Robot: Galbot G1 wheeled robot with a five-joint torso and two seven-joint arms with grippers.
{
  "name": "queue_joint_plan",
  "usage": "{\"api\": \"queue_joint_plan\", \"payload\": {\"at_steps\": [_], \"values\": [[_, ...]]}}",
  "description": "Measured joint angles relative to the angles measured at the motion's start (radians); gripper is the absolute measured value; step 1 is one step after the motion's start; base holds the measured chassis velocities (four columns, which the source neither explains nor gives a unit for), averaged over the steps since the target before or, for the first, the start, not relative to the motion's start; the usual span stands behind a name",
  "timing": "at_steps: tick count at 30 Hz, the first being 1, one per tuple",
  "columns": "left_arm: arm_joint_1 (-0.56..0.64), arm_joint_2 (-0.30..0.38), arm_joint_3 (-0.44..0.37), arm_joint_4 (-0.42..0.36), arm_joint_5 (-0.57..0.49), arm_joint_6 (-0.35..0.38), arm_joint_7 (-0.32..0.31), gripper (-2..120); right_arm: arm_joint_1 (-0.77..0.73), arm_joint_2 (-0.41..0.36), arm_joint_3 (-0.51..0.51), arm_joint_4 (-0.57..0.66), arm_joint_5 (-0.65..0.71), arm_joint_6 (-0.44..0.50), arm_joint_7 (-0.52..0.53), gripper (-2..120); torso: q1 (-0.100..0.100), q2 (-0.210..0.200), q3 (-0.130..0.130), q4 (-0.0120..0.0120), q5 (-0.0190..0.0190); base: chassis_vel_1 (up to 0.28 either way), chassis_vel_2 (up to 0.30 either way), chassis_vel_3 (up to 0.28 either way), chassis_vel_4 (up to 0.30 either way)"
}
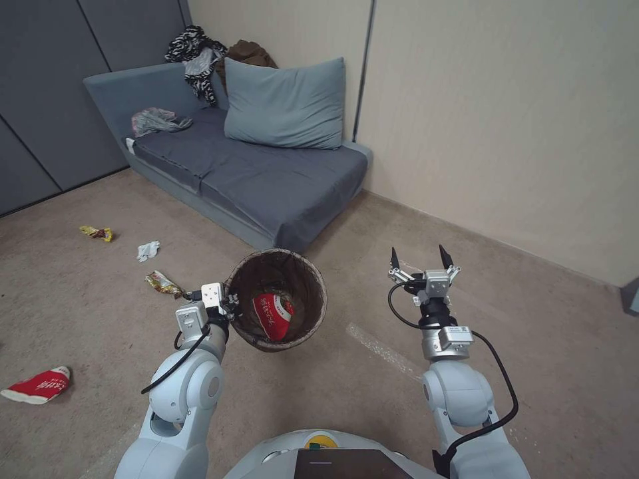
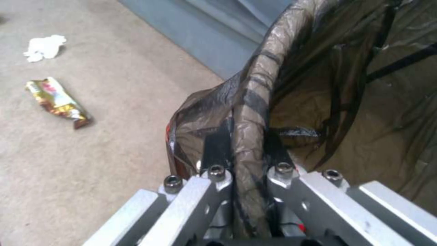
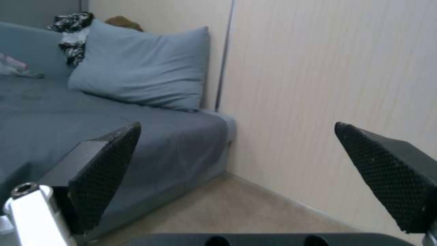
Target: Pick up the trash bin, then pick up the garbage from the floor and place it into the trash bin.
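Observation:
My left gripper (image 1: pixel 231 306) is shut on the rim of the trash bin (image 1: pixel 303 313), which hangs off the floor in front of me, its dark brown bag folded over the rim (image 2: pixel 255 102). A red-and-white crushed cup (image 1: pixel 271 314) lies inside it. On the carpet to the left lie garbage pieces: a yellow wrapper (image 1: pixel 162 283) (image 2: pixel 57 101), a white tissue (image 1: pixel 148 250) (image 2: pixel 44 48), another yellow wrapper (image 1: pixel 97 233) and a red-and-white cup (image 1: pixel 38 385). My right gripper (image 1: pixel 421 257) (image 3: pixel 237 164) is held up, open and holding nothing.
A grey sofa bed (image 1: pixel 266 179) with a pillow (image 1: pixel 286 103) and clothes stands against the back wall, just beyond the bin. A beige wall (image 1: pixel 506 120) runs along the right. Bare carpet (image 1: pixel 546 346) spreads around both arms.

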Motion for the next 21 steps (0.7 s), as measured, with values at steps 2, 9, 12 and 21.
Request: {"api": "queue_joint_plan", "payload": {"at_steps": [2, 9, 12, 21], "values": [[0.0, 0.0, 0.0, 0.0, 0.0, 0.0, 0.0, 3, 0.001, 0.0, 0.0, 0.0, 0.0, 0.0, 0.0, 100, 0.0, 0.0, 0.0, 0.0, 0.0, 0.064, 0.05, 0.048, 0.053], [-0.001, 0.0, 0.001, -0.001, 0.0, 0.0, -0.001, 3, 0.001, -0.001, -0.001, 0.002, 0.0, -0.002, 0.0, 100, 0.0, 0.0, 0.0, -0.0001, 0.0, 0.035, 0.04, 0.036, 0.036], [-0.001, -0.001, 0.001, -0.002, 0.0, 0.0, -0.001, 3, 0.001, -0.002, 0.0, 0.003, 0.0, -0.002, 0.0, 100, 0.0, 0.0, 0.0, 0.0, 0.0, 0.042, 0.038, 0.059, 0.058], [-0.001, -0.001, 0.001, -0.003, 0.0, 0.0, -0.001, 3, 0.002, -0.001, -0.001, 0.005, -0.001, -0.003, 0.0, 100, 0.0, 0.0, 0.0, 0.0, 0.0, 0.056, 0.06, 0.057, 0.052]]}}
